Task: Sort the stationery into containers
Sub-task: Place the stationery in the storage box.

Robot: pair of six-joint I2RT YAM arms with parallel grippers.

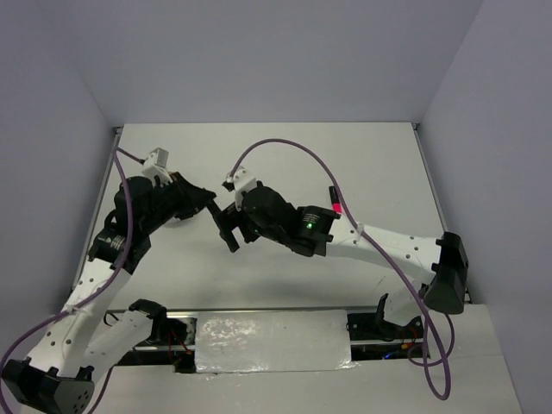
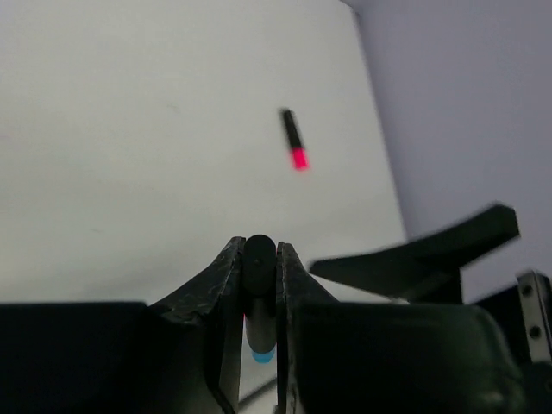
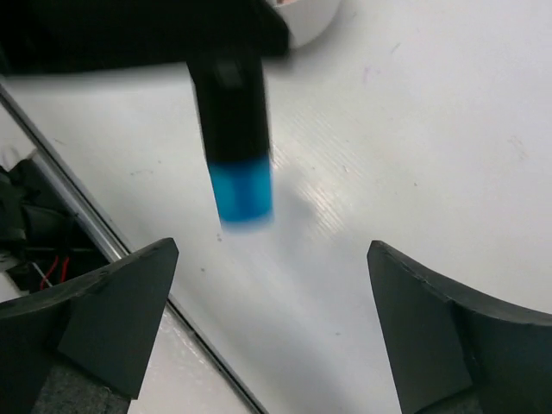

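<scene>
My left gripper (image 2: pixel 259 250) is shut on the black cap of a blue highlighter (image 2: pixel 260 297), whose blue end points down. In the right wrist view the same blue highlighter (image 3: pixel 238 164) hangs from the left gripper's dark body (image 3: pixel 138 34), above the table. My right gripper (image 3: pixel 270 250) stands wide open just below it, with nothing between its fingers. From above, the left gripper (image 1: pixel 211 205) and right gripper (image 1: pixel 231 233) meet near the table's middle. A pink highlighter (image 1: pixel 335 205) lies on the table behind the right arm, and the left wrist view shows this pink highlighter (image 2: pixel 295 141) too. A white curved rim, probably the container (image 3: pixel 306 19), shows at the top edge.
One finger of the right gripper (image 2: pixel 423 254) reaches in beside the left gripper's jaws. A purple cable (image 1: pixel 293 147) arches over the right arm. The table's front edge with a metal rail (image 3: pixel 95 233) runs well in front of the right gripper and far below it. Grey walls enclose the table.
</scene>
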